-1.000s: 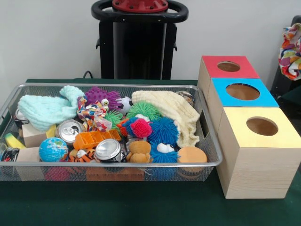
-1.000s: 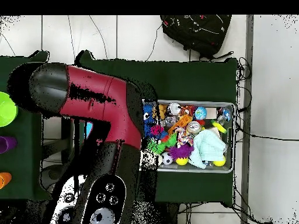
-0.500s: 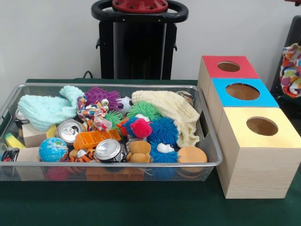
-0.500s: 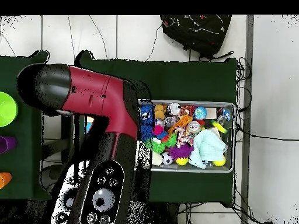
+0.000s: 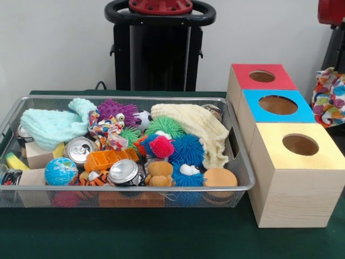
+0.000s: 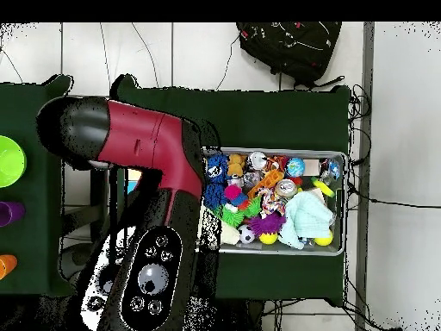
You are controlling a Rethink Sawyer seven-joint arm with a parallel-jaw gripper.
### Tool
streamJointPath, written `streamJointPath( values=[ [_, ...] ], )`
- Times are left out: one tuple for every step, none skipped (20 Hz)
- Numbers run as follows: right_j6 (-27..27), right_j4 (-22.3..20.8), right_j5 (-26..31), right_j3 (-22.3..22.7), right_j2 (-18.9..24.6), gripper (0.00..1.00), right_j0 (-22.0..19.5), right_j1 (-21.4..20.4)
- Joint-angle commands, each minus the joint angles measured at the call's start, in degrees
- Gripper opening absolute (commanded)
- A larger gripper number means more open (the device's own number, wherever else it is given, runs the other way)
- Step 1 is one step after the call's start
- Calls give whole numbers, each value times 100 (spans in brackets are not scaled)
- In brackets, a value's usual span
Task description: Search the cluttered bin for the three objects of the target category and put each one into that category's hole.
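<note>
A multicoloured patterned cloth [image 5: 329, 97] hangs in the air at the right edge of the front view, beside the blue-topped box [image 5: 278, 105]. My gripper [image 5: 335, 63] is the dark part just above it, shut on the cloth, and its fingers are hidden. The red-topped box [image 5: 262, 76] and the yellow-topped box [image 5: 299, 144] each show a round hole. In the wire bin [image 5: 135, 189] lie a mint cloth [image 5: 51, 125] and a cream cloth [image 5: 197, 125]. In the overhead view my red arm [image 6: 146, 155] covers the boxes.
The bin [image 6: 344, 202] also holds two cans [image 5: 124, 171], a globe ball [image 5: 61, 171], spiky balls [image 5: 187, 149], wooden blocks and an orange tray. A black bag [image 6: 288, 47] lies on the floor beyond the table. Green [image 6: 7, 161] and purple [image 6: 7, 213] objects sit at the overhead view's left edge.
The patterned cloth has come down and slightly left at the right edge of the front view. The red arm has lowered in the overhead view. The bin's contents are unchanged.
</note>
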Motion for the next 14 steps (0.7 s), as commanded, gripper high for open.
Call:
streamJointPath(
  values=[
    [570,-274,-316,510,640,0,-205,337],
    [575,-274,-332,495,639,0,-206,359],
    [582,-278,-345,479,637,0,-205,378],
    [586,-279,-366,475,635,0,-205,394],
    [590,-282,-386,475,633,0,-204,408],
    [590,-284,-407,468,635,0,-206,429],
    [589,-284,-436,460,640,0,-211,454],
    [596,-288,-459,448,637,0,-212,477],
    [601,-292,-477,445,629,0,-207,487],
    [605,-293,-494,435,627,0,-208,506],
    [614,-298,-505,410,621,0,-209,535],
    [629,-302,-516,395,612,0,-205,553],
    [648,-306,-515,388,598,0,-196,555],
    [669,-307,-519,374,590,0,-187,570]
  ],
)
